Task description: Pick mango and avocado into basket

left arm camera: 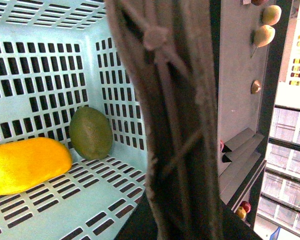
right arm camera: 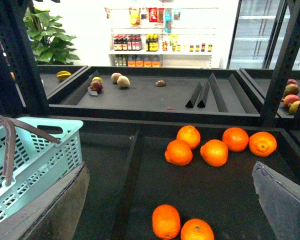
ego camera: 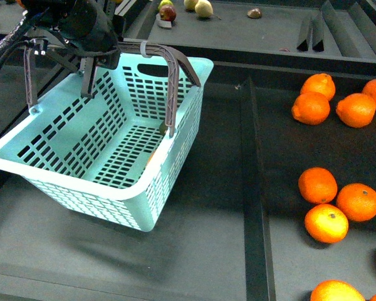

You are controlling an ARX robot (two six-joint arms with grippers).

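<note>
The turquoise basket [ego camera: 122, 204] hangs tilted above the dark tray, its near handle [ego camera: 31, 81] apparently gripped by the left gripper [ego camera: 81, 47], though the jaws' hold is hard to make out. Inside, the mango [left arm camera: 25, 164] lies on the slotted floor just beside the avocado [left arm camera: 91, 132], which leans on the wall. The right gripper's fingers [right arm camera: 282, 200] stand wide apart above the oranges [right arm camera: 215, 152].
</note>
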